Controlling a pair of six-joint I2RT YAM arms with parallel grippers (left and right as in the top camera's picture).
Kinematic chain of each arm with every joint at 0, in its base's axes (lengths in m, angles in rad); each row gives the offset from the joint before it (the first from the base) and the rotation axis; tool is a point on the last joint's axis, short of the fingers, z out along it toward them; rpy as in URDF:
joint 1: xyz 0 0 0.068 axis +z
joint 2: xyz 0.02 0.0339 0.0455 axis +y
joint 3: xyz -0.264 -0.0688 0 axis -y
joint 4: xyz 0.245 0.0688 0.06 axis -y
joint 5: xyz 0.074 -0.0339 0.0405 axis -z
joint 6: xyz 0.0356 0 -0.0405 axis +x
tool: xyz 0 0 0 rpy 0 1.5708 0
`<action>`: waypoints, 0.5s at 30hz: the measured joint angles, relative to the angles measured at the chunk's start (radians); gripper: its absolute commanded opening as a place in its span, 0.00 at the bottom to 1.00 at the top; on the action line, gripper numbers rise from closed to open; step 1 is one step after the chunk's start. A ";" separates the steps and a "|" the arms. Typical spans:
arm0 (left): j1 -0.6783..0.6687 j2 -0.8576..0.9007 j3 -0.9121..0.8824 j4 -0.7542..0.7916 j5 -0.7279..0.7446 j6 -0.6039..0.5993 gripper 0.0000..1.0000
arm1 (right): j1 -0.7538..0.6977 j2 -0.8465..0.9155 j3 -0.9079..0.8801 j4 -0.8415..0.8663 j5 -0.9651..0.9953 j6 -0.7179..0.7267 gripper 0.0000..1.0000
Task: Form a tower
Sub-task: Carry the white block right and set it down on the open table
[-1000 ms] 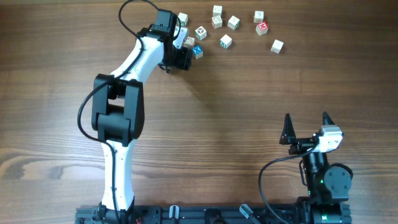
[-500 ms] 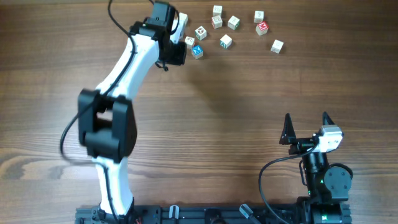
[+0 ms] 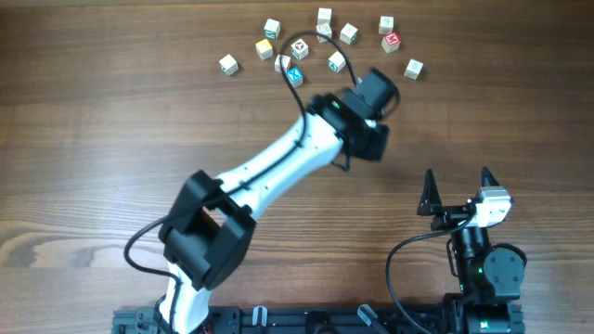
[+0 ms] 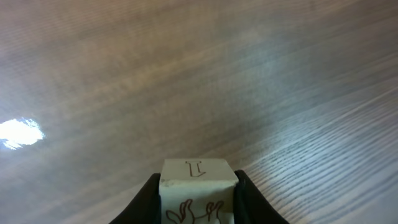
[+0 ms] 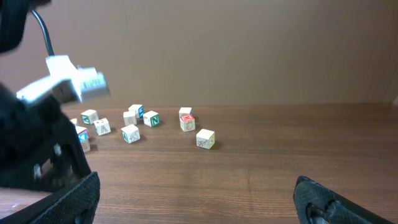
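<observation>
we saw the left arm's fingers [image 4: 149,204] clenched on a small pale wooden cube with brown printed marks [image 4: 199,182], gripping it by two opposite sides, with the brown wood-grain tabletop [image 3: 93,139] stretching bare beyond it. from overhead the white-and-black left arm [image 3: 278,162] reached diagonally across the middle of the tabletop, its end lying right of centre and on the near side of the scattered cubes. the loose pale wooden cubes [image 3: 337,61] lay in a ragged band along the far edge, among them one with a red mark [image 3: 391,41] and one with a blue mark [image 3: 295,75]. whether any of them stood stacked as a tower we could not tell. the right arm's fingers [image 3: 430,197] were spread wide with nothing between them, at the near right, well apart from the cubes.
</observation>
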 measured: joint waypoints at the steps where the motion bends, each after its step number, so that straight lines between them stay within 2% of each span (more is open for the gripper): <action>1: -0.018 0.000 -0.013 0.006 -0.018 -0.023 0.24 | 0.000 0.000 0.000 0.000 0.000 0.000 1.00; 7: -0.061 0.025 -0.032 0.076 -0.073 -0.146 0.27 | 0.000 0.000 0.000 0.000 0.000 0.000 1.00; 9: -0.069 0.053 -0.032 0.162 -0.078 -0.158 0.22 | 0.000 0.000 0.000 0.000 0.000 0.000 1.00; 13: -0.072 0.113 -0.035 0.311 -0.003 -0.173 0.21 | 0.000 0.000 0.000 0.000 0.000 0.000 1.00; 15: -0.072 0.137 -0.035 0.335 0.044 -0.173 0.21 | 0.000 0.000 0.000 0.000 0.000 0.000 1.00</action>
